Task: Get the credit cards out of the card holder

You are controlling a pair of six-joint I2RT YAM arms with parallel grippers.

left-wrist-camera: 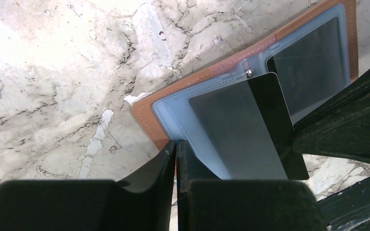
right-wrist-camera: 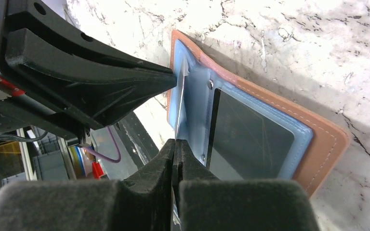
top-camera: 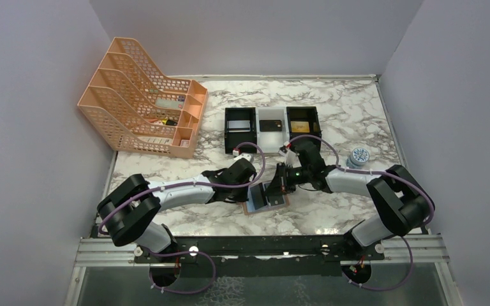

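Both sets of jaws together: left gripper apparently pinching card holder blue lining; right gripper clamped on grey credit card edge.

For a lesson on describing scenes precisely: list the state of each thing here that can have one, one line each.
card holder: open, lying on the table.
dark grey card: partly out of its pocket, tilted up.
second card: seated in its pocket.
left gripper: shut on the card holder's edge.
right gripper: shut on the dark grey card.
gold card: lying in a black tray.
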